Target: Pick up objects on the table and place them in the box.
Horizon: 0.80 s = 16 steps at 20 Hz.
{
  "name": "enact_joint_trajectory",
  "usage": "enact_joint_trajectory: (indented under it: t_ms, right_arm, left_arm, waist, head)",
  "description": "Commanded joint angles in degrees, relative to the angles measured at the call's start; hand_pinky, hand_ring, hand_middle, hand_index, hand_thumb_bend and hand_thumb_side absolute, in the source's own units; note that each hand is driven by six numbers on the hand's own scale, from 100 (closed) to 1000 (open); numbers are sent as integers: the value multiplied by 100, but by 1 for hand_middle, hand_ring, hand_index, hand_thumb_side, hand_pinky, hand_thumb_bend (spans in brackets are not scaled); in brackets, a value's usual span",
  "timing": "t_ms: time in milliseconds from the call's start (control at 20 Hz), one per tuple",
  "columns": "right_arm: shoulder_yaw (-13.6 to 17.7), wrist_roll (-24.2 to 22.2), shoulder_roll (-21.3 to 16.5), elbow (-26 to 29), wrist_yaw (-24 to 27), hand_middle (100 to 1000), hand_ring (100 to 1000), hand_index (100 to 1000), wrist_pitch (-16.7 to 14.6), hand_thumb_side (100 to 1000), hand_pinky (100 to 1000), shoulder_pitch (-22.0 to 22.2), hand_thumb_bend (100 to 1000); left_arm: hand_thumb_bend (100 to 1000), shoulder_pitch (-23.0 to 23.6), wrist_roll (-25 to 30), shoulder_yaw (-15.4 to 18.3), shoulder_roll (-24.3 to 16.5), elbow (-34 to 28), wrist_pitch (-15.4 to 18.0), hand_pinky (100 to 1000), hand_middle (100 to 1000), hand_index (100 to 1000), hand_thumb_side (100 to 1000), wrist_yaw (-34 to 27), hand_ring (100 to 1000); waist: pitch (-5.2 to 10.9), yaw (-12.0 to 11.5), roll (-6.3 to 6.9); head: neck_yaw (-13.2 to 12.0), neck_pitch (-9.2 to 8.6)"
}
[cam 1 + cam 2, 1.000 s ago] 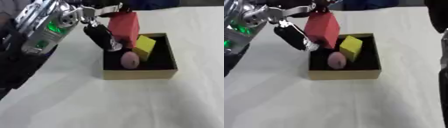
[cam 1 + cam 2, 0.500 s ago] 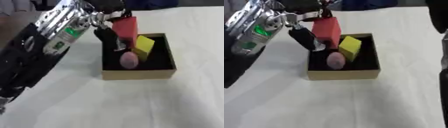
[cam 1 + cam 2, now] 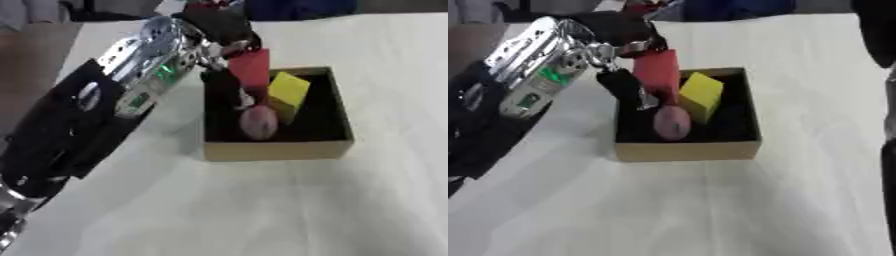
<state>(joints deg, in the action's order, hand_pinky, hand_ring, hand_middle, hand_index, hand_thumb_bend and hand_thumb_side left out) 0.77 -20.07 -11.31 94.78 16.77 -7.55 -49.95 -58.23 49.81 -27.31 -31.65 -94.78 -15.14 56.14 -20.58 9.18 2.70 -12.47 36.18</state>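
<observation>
Left hand (image 3: 627, 75) clamped on red block (image 3: 658, 75) just above box (image 3: 686, 150); yellow block (image 3: 701, 96), pink ball (image 3: 672, 123) inside.

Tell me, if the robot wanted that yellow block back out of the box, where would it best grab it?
Probably from above, by the yellow block's raised top corner. It leans tilted above the box rim, with a red block and pink ball crowding its left.
</observation>
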Motion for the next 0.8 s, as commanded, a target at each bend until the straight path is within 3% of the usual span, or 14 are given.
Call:
enact_joint_trajectory:
  t_ms: [50,300,500,800]
  right_arm:
    - [10,-3,-26,112,31,601,853,708,4,778,992,-125,100]
    - [12,-2,-21,118,32,601,853,708,11,777,992,-122,100]
    - [11,-4,-7,132,35,601,853,708,22,777,993,-107,100]
    - [12,4,12,149,40,601,853,708,27,776,993,-88,100]
  left_arm:
    - [100,-76,-9,4,-3,121,3,615,467,690,517,107,656]
    - [100,-23,137,-19,29,412,129,649,563,750,573,294,712]
    - [254,7,212,-23,25,530,248,724,712,848,648,379,809]
    - [467,35,216,-27,-2,652,411,799,800,924,694,537,888]
  waist:
    - [106,8,-18]
    - [102,9,-19]
    - [110,3,-20]
    - [135,-2,-26]
  head:
    - [-11,-42]
    - [-3,-42]
    - [0,-36]
    - [-3,-36]
